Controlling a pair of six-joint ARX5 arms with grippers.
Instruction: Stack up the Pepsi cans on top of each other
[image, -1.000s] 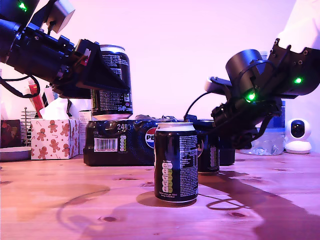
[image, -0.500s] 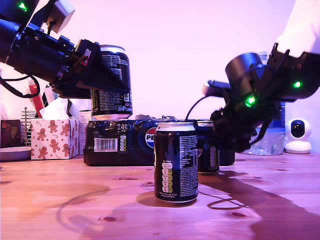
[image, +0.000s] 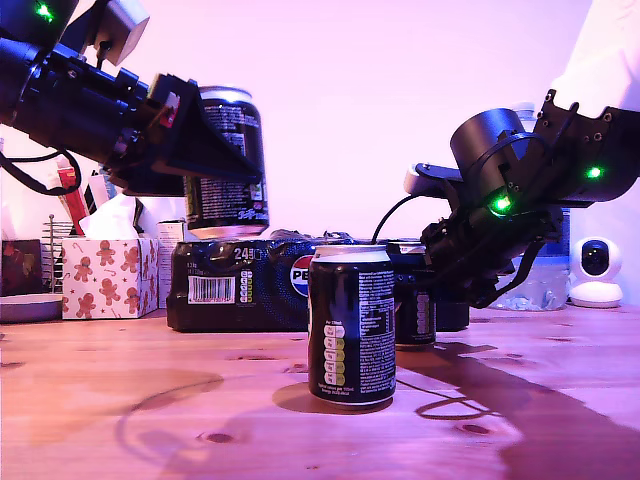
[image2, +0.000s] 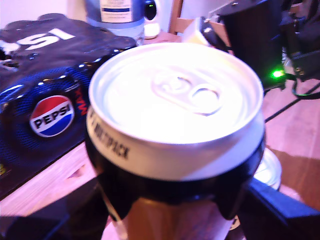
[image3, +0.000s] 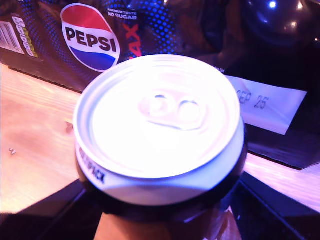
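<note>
My first gripper (image: 214, 172) is shut on a black Pepsi can (image: 226, 150) held in the air at the exterior view's left; its silver top (image2: 175, 97) fills the first wrist view. A second Pepsi can (image: 351, 325) stands alone on the wooden table at the front middle, and its rim (image2: 272, 167) peeks out below the held can. Behind it stands a third Pepsi can (image: 415, 308), partly hidden. My second gripper (image: 424, 272) reaches in from the exterior view's right, its fingers (image3: 60, 205) pressed against both sides of that can (image3: 160, 125).
The shrink-wrapped Pepsi 24-pack (image: 240, 285) lies across the back of the table (image: 150, 400). A gingerbread tissue box (image: 108, 278) stands at the exterior view's left. A water bottle (image: 538, 285) and a small white camera (image: 597, 270) stand at its right.
The second arm has swung left and lower, bringing its gripper around the rear can. The first gripper has shifted its held can slightly right and up.
</note>
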